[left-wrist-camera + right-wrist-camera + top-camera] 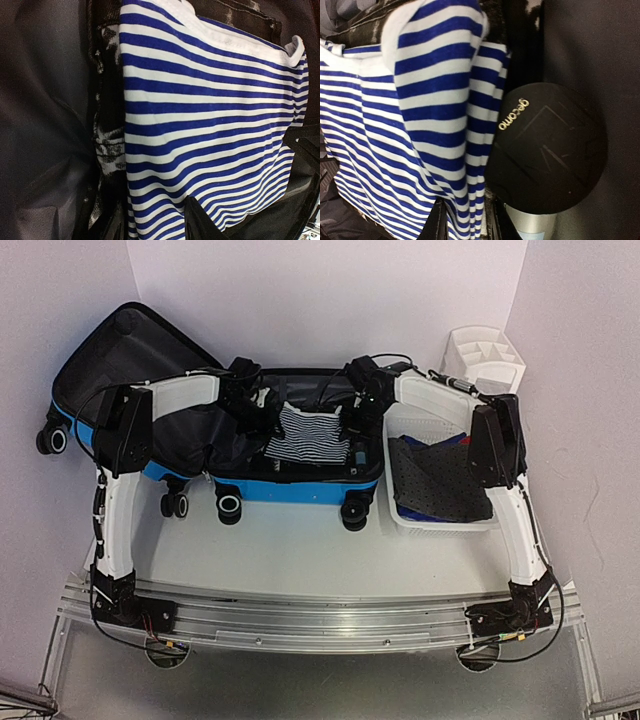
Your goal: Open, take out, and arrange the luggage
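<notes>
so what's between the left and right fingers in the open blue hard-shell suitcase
A blue-and-white striped fabric shirt, shown in the top external view.

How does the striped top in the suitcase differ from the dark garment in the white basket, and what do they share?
The striped top has blue and white bands; the dark garment is dark grey, without stripes. The striped top lies in the open suitcase; the dark garment lies in the white basket. From above, the striped top covers less area than the dark garment. Both are soft clothing.
</notes>
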You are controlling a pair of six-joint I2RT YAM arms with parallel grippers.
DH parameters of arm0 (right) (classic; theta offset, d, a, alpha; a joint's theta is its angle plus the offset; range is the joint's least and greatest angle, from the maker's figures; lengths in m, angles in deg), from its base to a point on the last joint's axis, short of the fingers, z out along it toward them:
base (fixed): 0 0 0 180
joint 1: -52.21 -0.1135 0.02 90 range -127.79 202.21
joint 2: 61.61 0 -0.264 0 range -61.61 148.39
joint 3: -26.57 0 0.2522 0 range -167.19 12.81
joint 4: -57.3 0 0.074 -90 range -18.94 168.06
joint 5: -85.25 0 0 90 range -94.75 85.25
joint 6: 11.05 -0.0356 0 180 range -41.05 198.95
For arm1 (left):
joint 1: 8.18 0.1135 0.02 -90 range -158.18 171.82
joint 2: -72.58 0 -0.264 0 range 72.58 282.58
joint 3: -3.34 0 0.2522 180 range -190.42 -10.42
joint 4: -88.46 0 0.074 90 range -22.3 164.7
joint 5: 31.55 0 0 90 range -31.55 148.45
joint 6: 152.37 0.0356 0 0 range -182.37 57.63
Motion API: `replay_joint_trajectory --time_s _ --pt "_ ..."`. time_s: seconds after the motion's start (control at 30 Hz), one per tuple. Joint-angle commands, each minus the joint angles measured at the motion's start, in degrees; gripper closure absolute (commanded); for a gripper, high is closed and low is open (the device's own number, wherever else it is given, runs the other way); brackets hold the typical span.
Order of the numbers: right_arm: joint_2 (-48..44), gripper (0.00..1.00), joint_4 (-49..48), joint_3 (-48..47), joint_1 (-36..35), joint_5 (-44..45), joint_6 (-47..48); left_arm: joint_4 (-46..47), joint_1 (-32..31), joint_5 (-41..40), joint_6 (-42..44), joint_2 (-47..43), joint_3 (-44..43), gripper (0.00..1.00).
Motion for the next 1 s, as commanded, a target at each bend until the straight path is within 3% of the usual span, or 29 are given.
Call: replay_joint_trajectory --time_s 0.0,0.17,0.23,0.47,0.97 --pt "1.86 0.86 -2.15 -2.31 -0.09 -1.59 0.34 0.82 0.07 2.75 -0.38 2.51 -0.89 0.60" --pt "1.89 0.99 -3.25 -2.45 -0.03 -2.57 0.64 0.72 0.07 4.33 -0.68 3.36 -1.15 0.63" --pt "1.49 1.00 -3.29 -2.14 -0.03 -2.43 0.70 0.33 0.07 4.29 -0.28 3.72 -1.53 0.68" --pt "-1.33 1.00 -3.38 -1.89 -0.03 -1.50 2.12 -0.11 0.07 5.38 0.82 2.66 -3.06 0.99" --pt "-8.33 1.00 -3.38 -4.00 -0.03 0.96 5.01 -1.30 0.04 -0.51 8.53 -6.41 -5.45 1.00"
